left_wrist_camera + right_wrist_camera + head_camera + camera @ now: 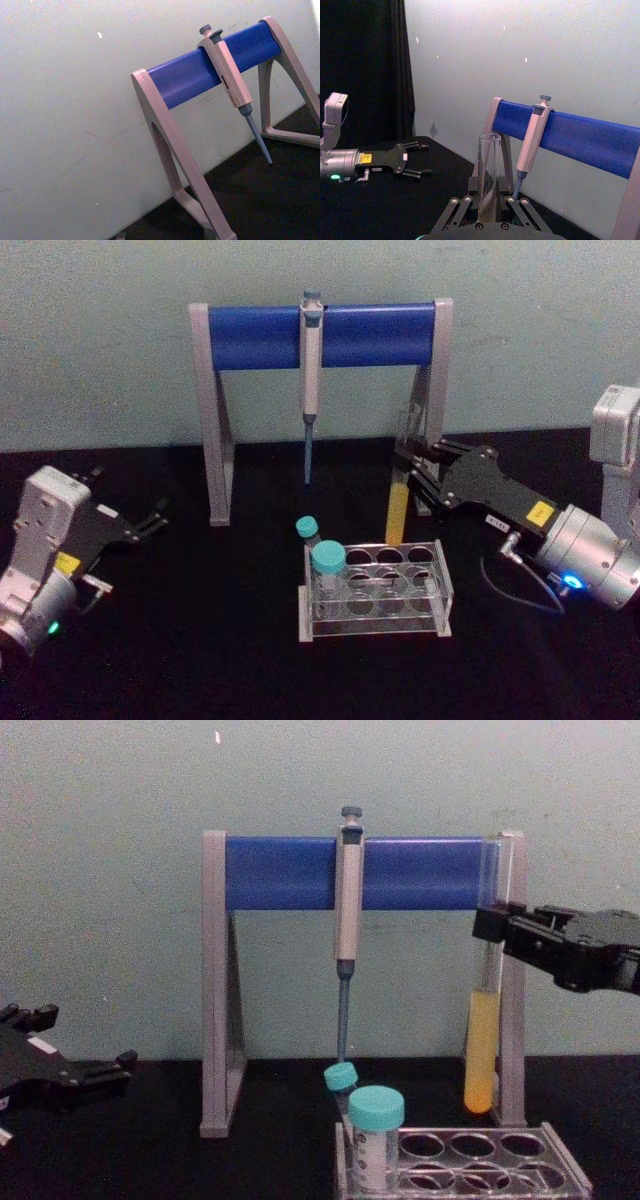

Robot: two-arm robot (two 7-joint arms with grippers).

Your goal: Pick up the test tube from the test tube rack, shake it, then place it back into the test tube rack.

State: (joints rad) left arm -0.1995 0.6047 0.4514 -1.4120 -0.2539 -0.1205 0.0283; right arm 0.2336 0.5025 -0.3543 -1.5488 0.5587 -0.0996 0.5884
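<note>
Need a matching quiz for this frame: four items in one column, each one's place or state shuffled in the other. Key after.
1. test tube
2. pipette
3. large teal-capped tube
4. left tool

A. hanging on the blue bar of the stand
B. standing in the test tube rack
C. open, at the robot's left
D. clamped in the right tool, lifted out of the rack

Pairs: 1-D, 2-A, 3-B, 4-C
</note>
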